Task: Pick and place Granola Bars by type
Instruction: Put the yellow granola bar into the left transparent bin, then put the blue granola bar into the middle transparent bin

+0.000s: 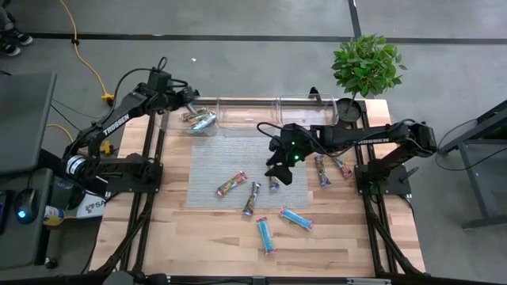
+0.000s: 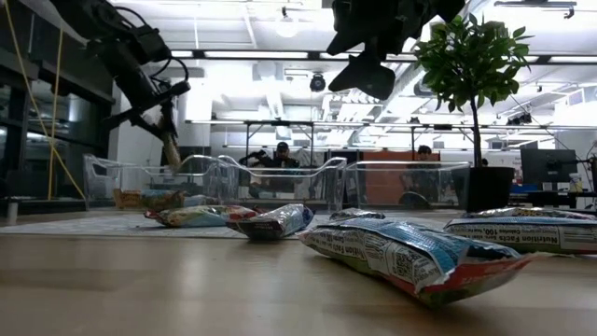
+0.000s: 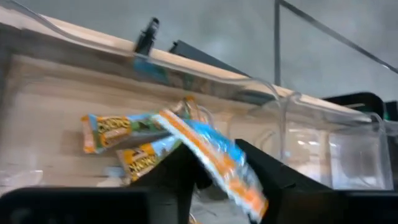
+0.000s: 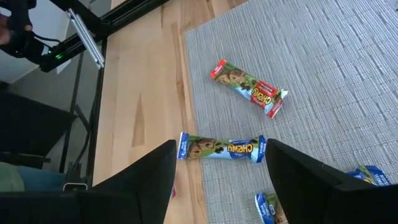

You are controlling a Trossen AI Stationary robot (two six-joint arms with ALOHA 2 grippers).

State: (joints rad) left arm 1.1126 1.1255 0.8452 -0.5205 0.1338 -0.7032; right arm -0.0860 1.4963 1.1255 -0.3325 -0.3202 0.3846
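My left gripper (image 1: 190,103) hovers over the leftmost clear bin (image 1: 207,129), open. A light blue and orange granola bar (image 3: 211,158) shows blurred, slanting between its fingers. Other bars (image 3: 115,130) lie on that bin's floor. My right gripper (image 1: 277,171) hangs open above the grey mat (image 1: 214,158), touching nothing. A blue-ended bar (image 4: 222,149) lies flat on the mat below its fingers, and a tan-green bar with red ends (image 4: 249,90) lies beyond. More bars lie loose: a dark one (image 1: 252,198), two (image 1: 321,170) by the mat's right edge, two light blue ones (image 1: 295,219) on the bare wood. My left gripper has the light blue and orange bar (image 3: 233,177) between its spread fingers (image 3: 177,177). In the low view the bar (image 2: 173,147) hangs upright just below the fingertips, clear of the bin. Whether the fingers touch it I cannot tell.
Three clear bins stand in a row along the far edge, the middle one (image 1: 249,115) and right one (image 1: 305,111) showing no bars. A potted plant (image 1: 366,67) stands at the far right corner. Bare wood (image 1: 174,237) runs along the near side.
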